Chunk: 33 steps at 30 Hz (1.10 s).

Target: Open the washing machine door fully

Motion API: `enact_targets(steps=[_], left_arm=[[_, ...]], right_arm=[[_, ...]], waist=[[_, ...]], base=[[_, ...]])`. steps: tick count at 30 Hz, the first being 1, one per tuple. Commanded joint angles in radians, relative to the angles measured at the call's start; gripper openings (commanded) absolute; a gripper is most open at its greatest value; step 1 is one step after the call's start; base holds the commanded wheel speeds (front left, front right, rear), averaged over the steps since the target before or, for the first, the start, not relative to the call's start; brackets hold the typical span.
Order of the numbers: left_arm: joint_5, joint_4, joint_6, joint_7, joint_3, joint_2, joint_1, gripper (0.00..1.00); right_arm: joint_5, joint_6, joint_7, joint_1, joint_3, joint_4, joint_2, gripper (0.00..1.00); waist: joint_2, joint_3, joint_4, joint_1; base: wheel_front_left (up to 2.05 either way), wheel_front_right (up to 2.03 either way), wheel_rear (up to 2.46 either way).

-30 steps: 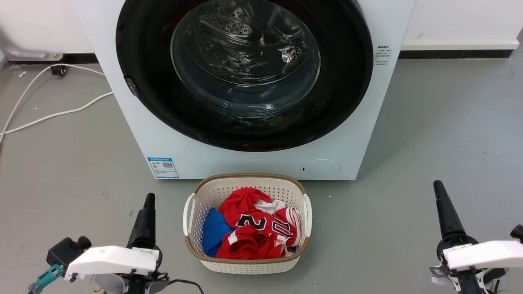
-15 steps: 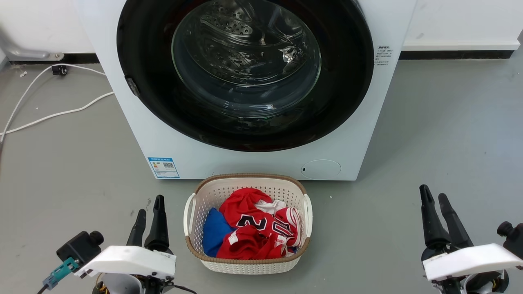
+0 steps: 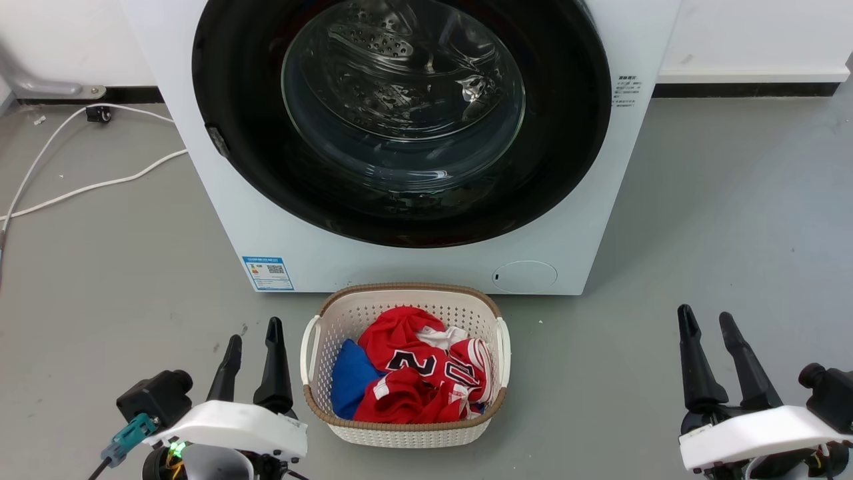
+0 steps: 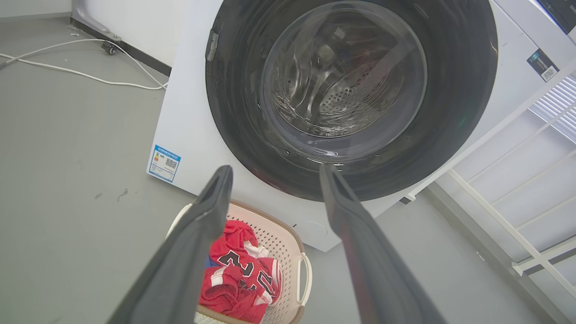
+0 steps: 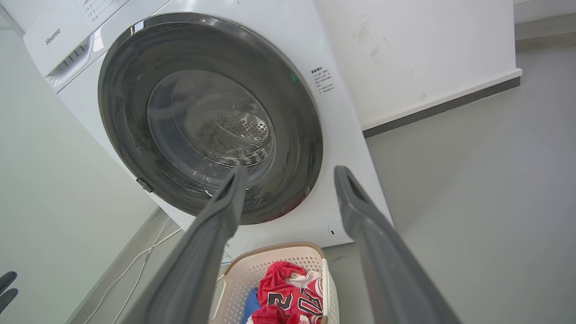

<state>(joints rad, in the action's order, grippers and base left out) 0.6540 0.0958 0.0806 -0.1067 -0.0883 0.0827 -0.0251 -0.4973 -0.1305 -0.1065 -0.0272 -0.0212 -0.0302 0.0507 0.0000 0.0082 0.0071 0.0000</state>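
The washing machine door [image 3: 566, 133], a wide glossy black disc with a clear glass bowl at its centre, lies flat against the white machine front; it also shows in the left wrist view [image 4: 450, 112] and the right wrist view [image 5: 126, 112]. A small dark latch piece [image 3: 215, 141] sits at its left rim. My left gripper [image 3: 253, 333] hovers low at the lower left, open and empty. My right gripper [image 3: 705, 321] hovers at the lower right, open and empty. Both are well short of the door, fingers pointing toward the machine.
A white plastic basket [image 3: 313, 353] with red, white and blue clothes stands on the grey floor just in front of the machine, between my grippers. A white cable [image 3: 86, 187] runs over the floor at the left. A small round white service flap [image 3: 524, 276] sits low on the machine.
Both grippers have stayed open with spread fingers. My left gripper has shifted right toward the basket and my right gripper has shifted left. The door has not moved.
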Motion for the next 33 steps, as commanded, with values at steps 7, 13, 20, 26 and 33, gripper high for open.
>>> enact_targets(steps=[7,13,20,26,33], left_arm=[[-0.089,-0.023,0.016,-0.026,-0.025,0.016,0.006,1.0],[-0.149,-0.03,0.018,-0.042,-0.044,0.018,0.011,1.0],[-0.215,-0.029,0.02,-0.06,-0.054,0.015,0.019,1.0],[-0.272,-0.024,0.02,-0.075,-0.056,0.009,0.028,1.0],[-0.336,-0.021,0.019,-0.091,-0.058,0.001,0.035,1.0]], right_arm=[[0.083,0.0,-0.026,-0.013,-0.009,0.037,0.0,1.0],[0.131,0.0,-0.042,-0.028,-0.018,0.054,0.0,1.0],[0.185,0.0,-0.06,-0.04,-0.026,0.066,0.0,1.0],[0.222,0.0,-0.073,-0.05,-0.032,0.076,0.0,1.0],[0.257,0.0,-0.091,-0.059,-0.04,0.085,0.0,1.0]], waist=[[0.0,0.0,0.001,0.0],[0.0,0.0,0.002,0.0],[0.0,0.0,0.003,0.0],[0.0,-0.001,0.004,0.0],[0.0,0.0,0.005,0.0]], base=[[0.0,0.0,0.0],[0.0,0.0,0.0],[0.0,0.0,0.0],[0.0,0.0,0.0],[0.0,0.0,0.0]])
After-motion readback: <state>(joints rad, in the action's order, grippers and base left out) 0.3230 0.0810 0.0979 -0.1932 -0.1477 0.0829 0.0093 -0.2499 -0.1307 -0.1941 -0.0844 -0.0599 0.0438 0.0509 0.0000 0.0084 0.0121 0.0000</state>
